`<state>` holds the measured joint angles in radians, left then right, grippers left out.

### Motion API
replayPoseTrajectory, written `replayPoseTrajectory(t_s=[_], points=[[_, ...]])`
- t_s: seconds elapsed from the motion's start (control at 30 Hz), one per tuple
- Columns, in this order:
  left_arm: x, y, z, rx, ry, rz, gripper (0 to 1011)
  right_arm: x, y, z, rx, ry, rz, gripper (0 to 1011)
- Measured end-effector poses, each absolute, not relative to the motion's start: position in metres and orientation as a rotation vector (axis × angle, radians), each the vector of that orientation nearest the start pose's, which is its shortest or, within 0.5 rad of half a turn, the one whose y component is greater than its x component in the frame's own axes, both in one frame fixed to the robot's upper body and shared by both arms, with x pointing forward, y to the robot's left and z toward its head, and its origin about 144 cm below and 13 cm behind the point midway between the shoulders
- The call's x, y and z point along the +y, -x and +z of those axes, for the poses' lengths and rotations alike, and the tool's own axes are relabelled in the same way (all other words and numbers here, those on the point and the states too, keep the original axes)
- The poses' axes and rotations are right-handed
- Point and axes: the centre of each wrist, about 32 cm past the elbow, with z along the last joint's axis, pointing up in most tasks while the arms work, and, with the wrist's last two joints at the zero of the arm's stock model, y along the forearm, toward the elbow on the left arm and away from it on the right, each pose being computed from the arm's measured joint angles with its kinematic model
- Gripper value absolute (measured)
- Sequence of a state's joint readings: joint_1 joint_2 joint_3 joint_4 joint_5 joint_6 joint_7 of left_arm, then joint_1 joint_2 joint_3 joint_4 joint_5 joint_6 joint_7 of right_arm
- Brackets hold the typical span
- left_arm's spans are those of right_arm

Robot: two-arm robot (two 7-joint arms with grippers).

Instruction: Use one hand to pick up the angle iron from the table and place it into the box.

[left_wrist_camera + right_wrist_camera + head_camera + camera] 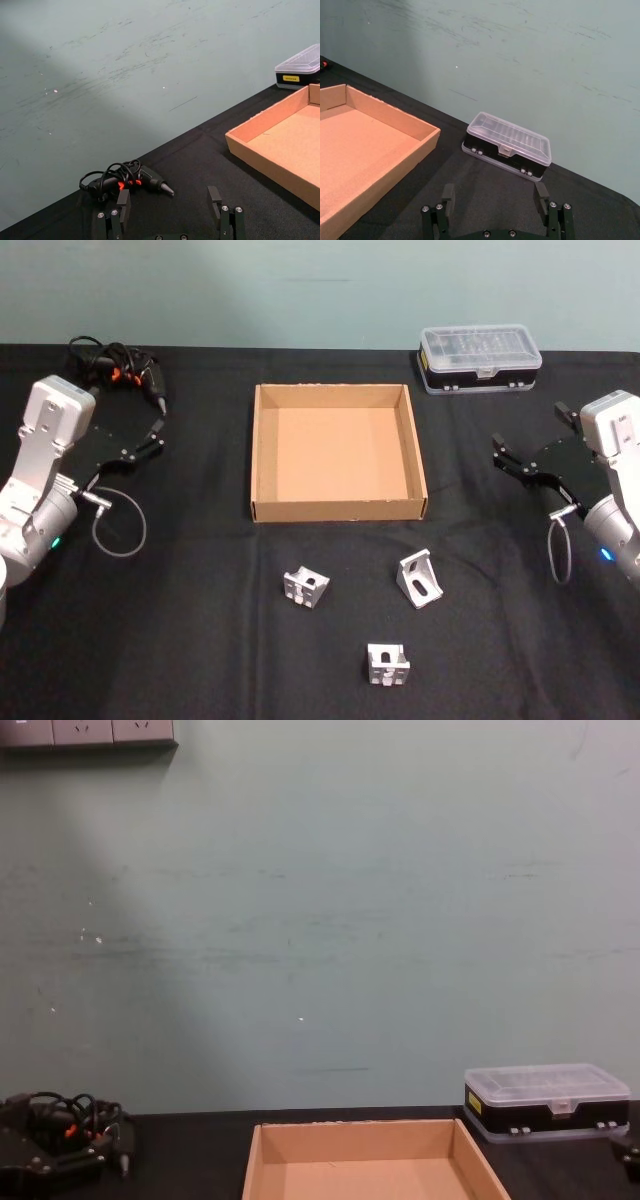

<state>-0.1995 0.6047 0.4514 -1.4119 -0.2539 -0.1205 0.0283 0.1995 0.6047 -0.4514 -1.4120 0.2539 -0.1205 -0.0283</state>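
Three silver angle irons lie on the black table (180, 640) in front of the box: one at the left (306, 587), one at the right (421, 577), one nearest me (388, 665). The tan cardboard box (338, 508) sits mid-table with nothing in it, its wall also seen from the wrists (260, 157) (415, 130) and the chest (360, 1145). My left gripper (157, 430) (169, 202) hovers open at the far left, well away from the irons. At the right edge my right gripper (528, 435) (495, 192) is open too, holding nothing.
A black case with a clear lid (480, 358) (507, 145) (548, 1102) stands at the back right, beyond the box. A black power tool with a coiled cable (120, 365) (125, 180) (60, 1120) lies at the back left, just past my left gripper.
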Motion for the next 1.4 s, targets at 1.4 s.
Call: replayPoseTrajectory(t_s=[1.4], points=[[0.3097,-0.4886,1.1398,-0.285,-0.304,1.248,1000,-0.3097,-0.4886,1.1398,-0.285,0.305,-1.248,1003]])
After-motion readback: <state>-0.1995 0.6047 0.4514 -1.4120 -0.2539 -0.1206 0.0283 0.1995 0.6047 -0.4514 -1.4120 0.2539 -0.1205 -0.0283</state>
